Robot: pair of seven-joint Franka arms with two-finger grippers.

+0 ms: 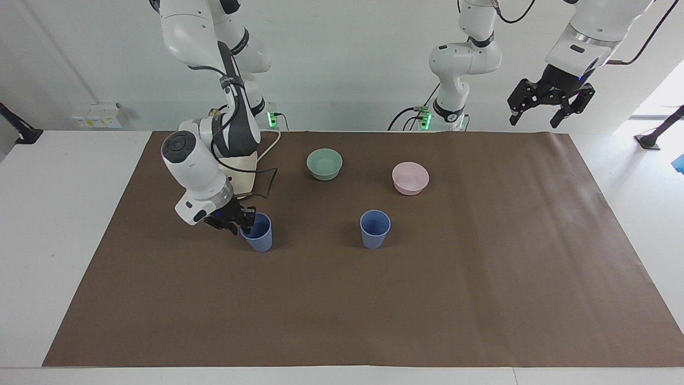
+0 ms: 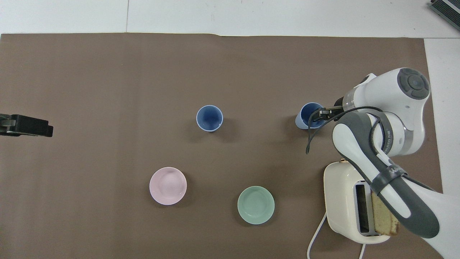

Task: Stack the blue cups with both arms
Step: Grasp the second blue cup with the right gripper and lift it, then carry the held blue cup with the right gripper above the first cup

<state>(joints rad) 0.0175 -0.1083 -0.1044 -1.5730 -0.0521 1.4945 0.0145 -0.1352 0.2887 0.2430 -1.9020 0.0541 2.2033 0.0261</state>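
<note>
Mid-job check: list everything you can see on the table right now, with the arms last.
Cups: two, blue, upright. One mid-mat; the other toward the right arm's end, its rim in the right claw.
Green bowl: one, mint, nearer the robots than the cups.
Pink bowl: one, pale pink, beside the green bowl, toward the left arm's end.
Toaster: one, cream, toward the right arm's end, bread slice in a slot.
Mat: one, brown, covering the table.
Right claw: black, closing on the rim of the cup at its end.
Left claw: black, open, waiting raised above the mat's edge at its own end.
</note>
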